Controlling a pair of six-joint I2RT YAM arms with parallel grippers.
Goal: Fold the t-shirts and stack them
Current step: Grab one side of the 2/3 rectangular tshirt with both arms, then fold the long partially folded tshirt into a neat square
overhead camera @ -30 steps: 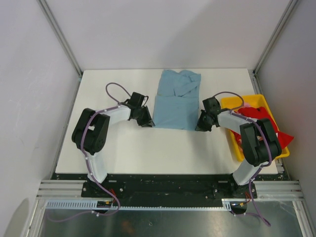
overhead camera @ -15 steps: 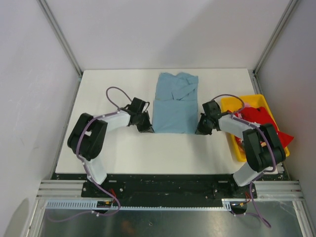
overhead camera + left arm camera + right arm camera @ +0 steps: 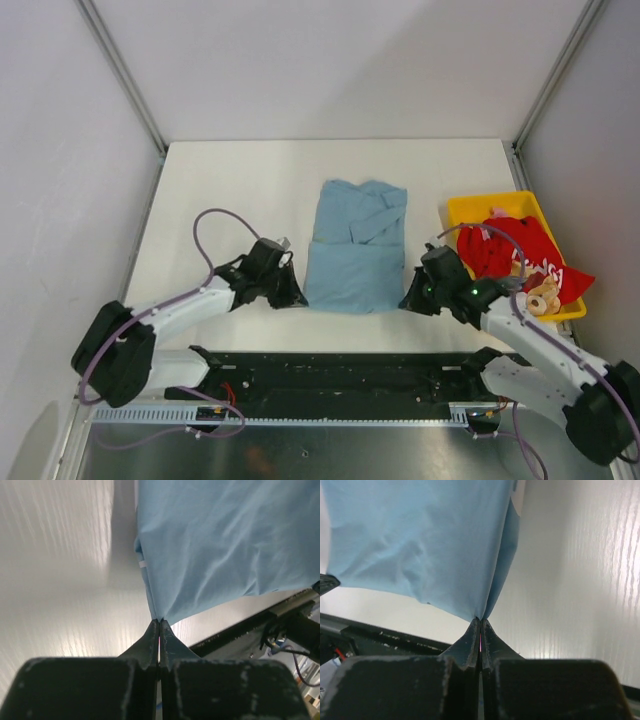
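Two end effectors are pinched fully closed on the near corners of the light blue t-shirt (image 3: pixel 355 255): the left end effector (image 3: pixel 293 298) has its near-left corner and the right end effector (image 3: pixel 408 300) its near-right corner. In both wrist views the cloth runs right into the shut fingertips. The shirt lies in the middle of the white counter (image 3: pixel 230 190), its near hem close to the counter's near edge. Bare counter stretches wide on its left, with a narrower strip on its right and beyond its far end. Its long axis runs from the near edge to the far edge, and the creased, folded-over end points away from the arms. The yellow bin (image 3: pixel 465 210) stands at the counter's right edge. The red t-shirt (image 3: pixel 520 255) is heaped in it and hangs over the right rim, well apart from the blue one.
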